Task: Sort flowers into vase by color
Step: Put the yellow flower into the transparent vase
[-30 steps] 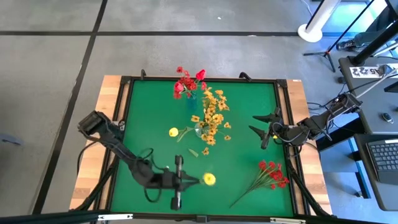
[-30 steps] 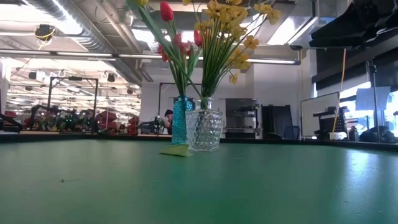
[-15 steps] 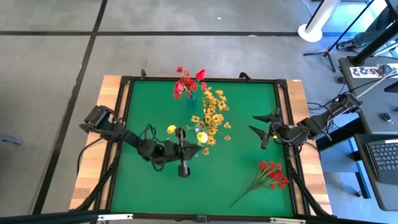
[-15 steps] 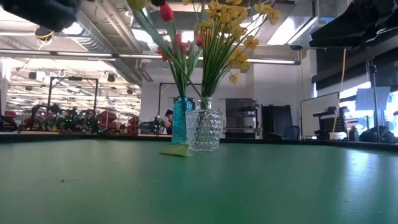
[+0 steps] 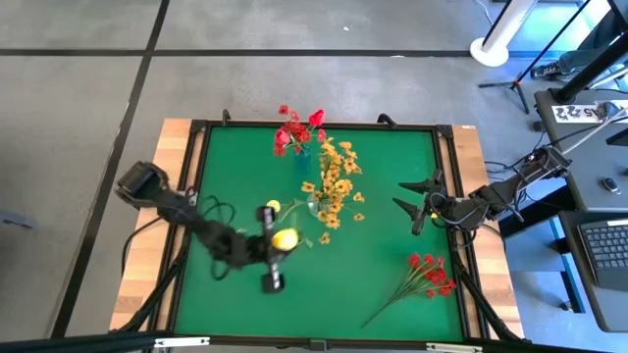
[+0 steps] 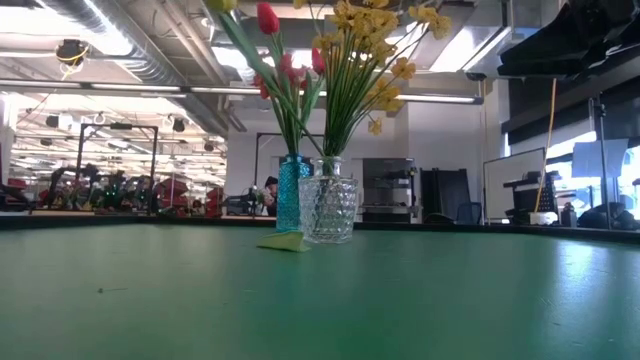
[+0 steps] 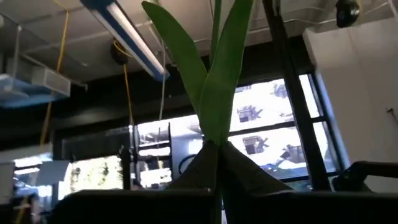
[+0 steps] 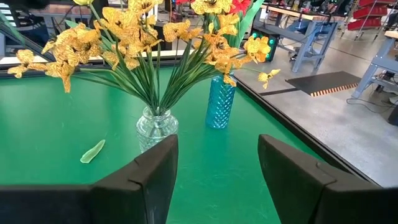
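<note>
On my left side, the left pincer [image 5: 276,245] hangs above the green table [image 5: 383,250], toward its near edge and just short of the vases, and it is clamped on a yellow bud [image 5: 286,238] by its green stem; through the left wrist view I see that stem [image 7: 214,81] and its long leaves rising straight out from between the closed fingers. A second yellow bud [image 5: 273,206] stands just beyond it, in the clear glass vase [image 6: 328,209]. That clear vase stands near the middle of the table and holds the yellow-orange sprigs [image 5: 337,181], which fan out widely above it. Just behind it, toward the far edge, the blue vase [image 6: 292,194] holds the red flowers [image 5: 294,128]; from the low view the two vases stand side by side, nearly touching. A loose green leaf [image 8: 92,150] lies flat on the table close to the clear vase. Further right, the right pincer [image 5: 416,204] waits over the table's right side with its fingers [image 8: 143,177] spread apart and nothing between them, pointed toward the vases. In the near right corner a red sprig [image 5: 428,275] lies on the table, well apart from both vases.
</note>
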Robot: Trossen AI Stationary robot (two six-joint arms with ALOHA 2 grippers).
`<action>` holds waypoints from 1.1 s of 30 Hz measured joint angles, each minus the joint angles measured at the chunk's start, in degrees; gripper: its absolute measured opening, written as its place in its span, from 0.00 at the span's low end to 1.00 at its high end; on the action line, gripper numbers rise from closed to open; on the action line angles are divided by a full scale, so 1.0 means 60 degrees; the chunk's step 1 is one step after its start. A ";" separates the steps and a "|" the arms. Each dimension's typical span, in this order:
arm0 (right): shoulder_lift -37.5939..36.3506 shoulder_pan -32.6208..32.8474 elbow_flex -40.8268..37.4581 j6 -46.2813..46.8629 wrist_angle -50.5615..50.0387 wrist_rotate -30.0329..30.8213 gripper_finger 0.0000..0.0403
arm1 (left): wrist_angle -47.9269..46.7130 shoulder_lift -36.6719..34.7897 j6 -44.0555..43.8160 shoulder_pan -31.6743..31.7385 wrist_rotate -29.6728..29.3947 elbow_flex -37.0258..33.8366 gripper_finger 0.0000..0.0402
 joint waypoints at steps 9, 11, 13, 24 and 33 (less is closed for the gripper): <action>0.0000 0.0000 0.0000 0.0307 0.0008 -0.0076 0.55 | 0.0012 -0.1373 0.3966 -0.2391 -0.2336 -0.0260 0.00; 0.0000 -0.0004 0.0000 0.0318 0.0019 -0.0076 0.55 | 0.0020 -0.1603 0.4153 -0.2427 -0.2738 -0.0482 0.00; 0.0000 -0.0003 0.0000 0.0322 0.0019 -0.0076 0.55 | 0.0012 -0.1845 0.4096 -0.2319 -0.3141 -0.0860 0.00; 0.0000 0.0000 0.0000 0.0322 -0.0010 -0.0324 0.55 | 0.0017 -0.4433 0.2596 -0.1421 -0.4355 -0.3441 0.00; 0.0055 -0.0004 0.0000 0.0324 0.0100 -0.0321 0.55 | 0.0013 -0.5264 -0.2273 0.1518 -0.1077 -0.5923 0.00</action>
